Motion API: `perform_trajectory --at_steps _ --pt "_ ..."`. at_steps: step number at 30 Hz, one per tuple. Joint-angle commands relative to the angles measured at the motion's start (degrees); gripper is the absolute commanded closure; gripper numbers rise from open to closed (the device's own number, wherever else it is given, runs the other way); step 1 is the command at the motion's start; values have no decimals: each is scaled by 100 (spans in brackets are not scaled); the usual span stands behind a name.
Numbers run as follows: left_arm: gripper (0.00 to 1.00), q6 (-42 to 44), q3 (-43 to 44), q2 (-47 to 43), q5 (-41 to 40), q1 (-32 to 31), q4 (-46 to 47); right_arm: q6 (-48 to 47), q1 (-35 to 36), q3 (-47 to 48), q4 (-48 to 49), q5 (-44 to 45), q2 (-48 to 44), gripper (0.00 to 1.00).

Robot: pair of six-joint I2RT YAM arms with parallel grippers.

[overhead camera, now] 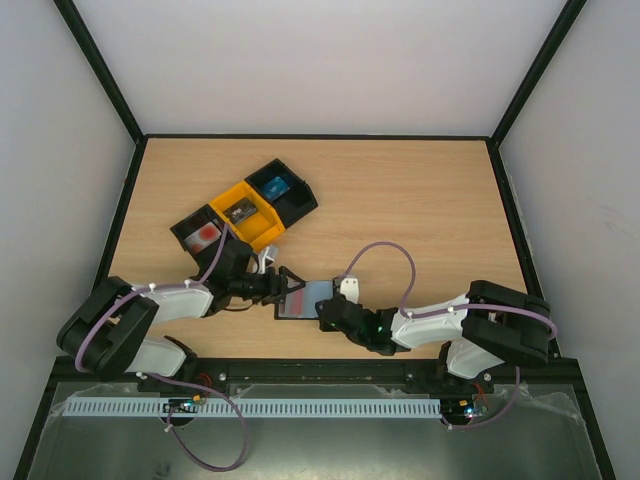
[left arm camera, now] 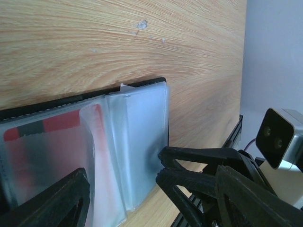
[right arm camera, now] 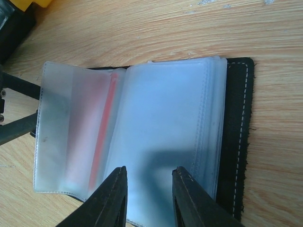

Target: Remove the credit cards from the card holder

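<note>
The card holder (overhead camera: 305,298) lies open on the table, black cover (right arm camera: 234,142) down and frosted plastic sleeves (right arm camera: 165,123) fanned upward. A red credit card (left arm camera: 61,120) shows through the left sleeves as a red edge (right arm camera: 102,137). My right gripper (right arm camera: 149,170) is open by a narrow gap, both tips resting on the near edge of the right sleeves, nothing between them. It appears as stacked black fingers (left arm camera: 161,165) at that edge. My left gripper (left arm camera: 151,172) stands open wide, straddling the holder's left side (overhead camera: 288,288).
A row of three bins lies behind the holder at the back left: a black one (overhead camera: 205,233) with a red item, a yellow one (overhead camera: 245,212) with a dark item, a black one (overhead camera: 280,187) with a blue item. The table's near rail (left arm camera: 232,137) runs close by.
</note>
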Motion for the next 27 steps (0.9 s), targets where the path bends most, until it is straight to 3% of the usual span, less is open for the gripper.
perform_trajectory --at_steps 1,27 --pt "26 -117 145 -69 72 -92 158 31 2 -100 31 170 9 72" --pt "26 58 322 -19 -157 -201 -246 -28 -1 -230 86 206 -247 72"
